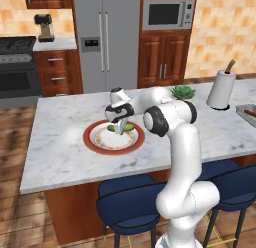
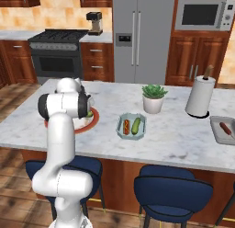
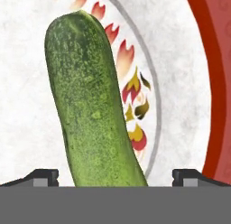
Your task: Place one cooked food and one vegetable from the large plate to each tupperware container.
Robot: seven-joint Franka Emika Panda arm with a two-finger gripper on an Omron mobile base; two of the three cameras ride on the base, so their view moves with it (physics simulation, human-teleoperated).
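- Now the gripper [image 3: 115, 175] hangs wide open right over a cucumber [image 3: 90, 105], one fingertip on each side.
- That cucumber lies on the red-rimmed plate [image 1: 90, 138].
- Well apart, the teal tub [image 2: 120, 131] holds a sausage [image 2: 125, 126] and another cucumber [image 2: 136, 125].

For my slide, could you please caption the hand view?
Open gripper straddling a cucumber on the red-rimmed plate.

1. No words, numbers or brand names are showing clearly anywhere in the kitchen.
2. The microwave [image 2: 203, 14] is showing a side panel with small buttons — they are too tiny to read.
3. The fridge [image 2: 137, 36] is showing a little dark panel on its door — nothing there is readable.
4. The large plate [image 3: 216, 74] is showing painted flame shapes, not letters.
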